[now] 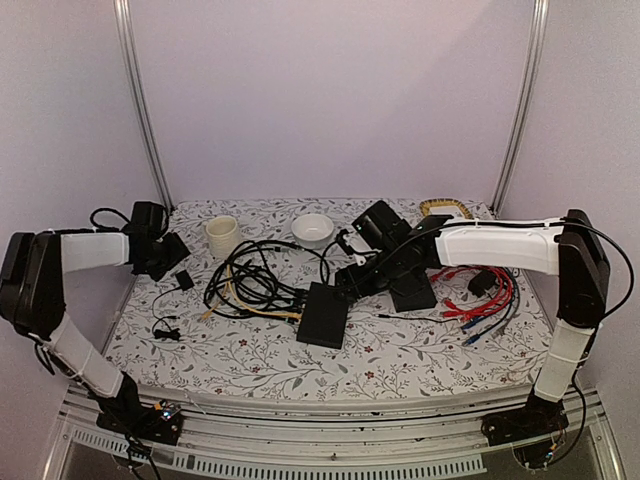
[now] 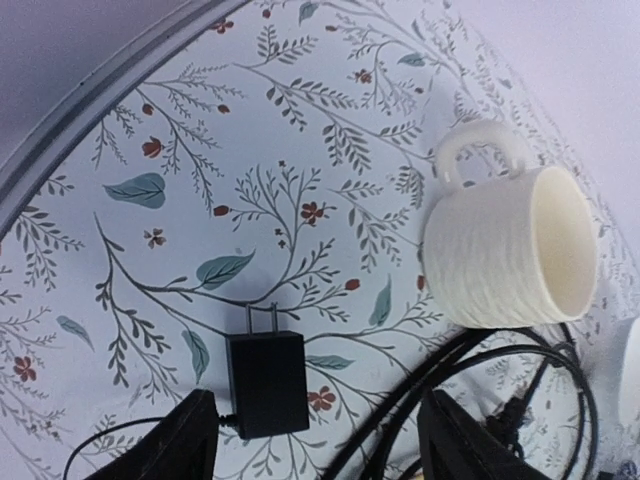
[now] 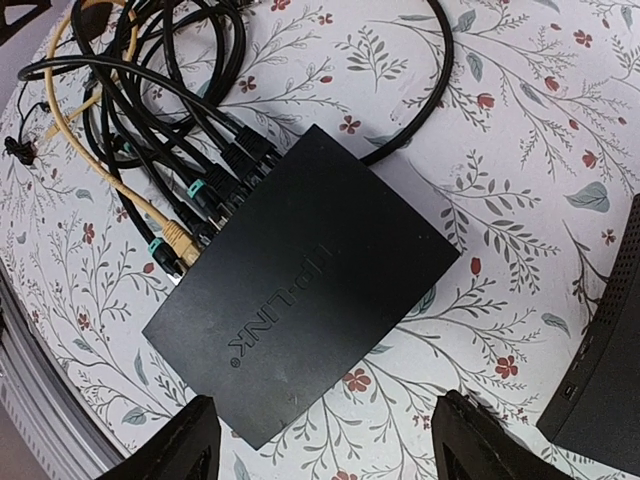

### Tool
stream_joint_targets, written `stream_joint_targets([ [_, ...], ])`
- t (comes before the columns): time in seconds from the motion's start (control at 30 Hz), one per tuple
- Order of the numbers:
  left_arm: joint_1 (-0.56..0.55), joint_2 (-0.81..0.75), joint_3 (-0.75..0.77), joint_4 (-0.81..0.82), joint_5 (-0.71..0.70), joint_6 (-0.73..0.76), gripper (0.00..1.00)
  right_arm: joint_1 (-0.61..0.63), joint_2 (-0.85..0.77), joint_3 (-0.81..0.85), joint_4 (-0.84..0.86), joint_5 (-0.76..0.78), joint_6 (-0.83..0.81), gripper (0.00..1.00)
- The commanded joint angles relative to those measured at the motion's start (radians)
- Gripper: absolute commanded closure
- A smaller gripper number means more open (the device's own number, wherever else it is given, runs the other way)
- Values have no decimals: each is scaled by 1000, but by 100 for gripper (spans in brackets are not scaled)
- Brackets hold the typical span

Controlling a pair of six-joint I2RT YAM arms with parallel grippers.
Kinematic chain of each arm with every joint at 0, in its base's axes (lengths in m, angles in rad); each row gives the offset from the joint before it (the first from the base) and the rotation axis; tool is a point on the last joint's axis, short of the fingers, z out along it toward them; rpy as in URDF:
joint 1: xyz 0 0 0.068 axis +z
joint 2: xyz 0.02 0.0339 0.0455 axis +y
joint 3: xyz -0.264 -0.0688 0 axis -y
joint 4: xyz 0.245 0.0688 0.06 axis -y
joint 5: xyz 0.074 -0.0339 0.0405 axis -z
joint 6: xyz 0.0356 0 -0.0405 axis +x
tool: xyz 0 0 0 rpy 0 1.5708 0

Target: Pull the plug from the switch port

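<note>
- Our right hand (image 3: 320, 438) hovers wide open above the switch (image 3: 300, 285), which lies on the bench (image 3: 520, 140).
- Seen from the wrist, plugs (image 3: 215, 195) line its ten o'clock edge; we should pinch one plug body and pull straight outward.

both arms same build: left arm (image 1: 95, 250) and right arm (image 1: 500, 245) have smooth white shells on the long links, matte black housings at the shoulder, elbow and wrist joints, black base blocks. lower links also white, with a slightly ribbed, wrapped look. thin black cable (image 1: 618, 262) loops loose off the right elbow and runs down toward the base; a similar black loop sits near the left wrist. left gripper (image 2: 320, 455) and right gripper (image 3: 330, 445) all black, fingers (image 3: 185, 450) blunt tapered wedges, no markings visible
</note>
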State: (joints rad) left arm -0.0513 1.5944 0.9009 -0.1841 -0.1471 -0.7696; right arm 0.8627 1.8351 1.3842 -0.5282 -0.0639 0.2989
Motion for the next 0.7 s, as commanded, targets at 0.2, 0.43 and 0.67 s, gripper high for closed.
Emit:
stream_joint_targets([
  [0.2, -244, -407, -201, 105, 1, -179, 29, -8, -36, -88, 184, -104, 141, 25],
  [0.43, -632, -554, -356, 128, -63, -328, 29, -5, -98, -216, 361, -188, 293, 24],
  [0.67, -884, -539, -429, 190, -117, -450, 29, 7, -141, -268, 392, -183, 365, 23],
])
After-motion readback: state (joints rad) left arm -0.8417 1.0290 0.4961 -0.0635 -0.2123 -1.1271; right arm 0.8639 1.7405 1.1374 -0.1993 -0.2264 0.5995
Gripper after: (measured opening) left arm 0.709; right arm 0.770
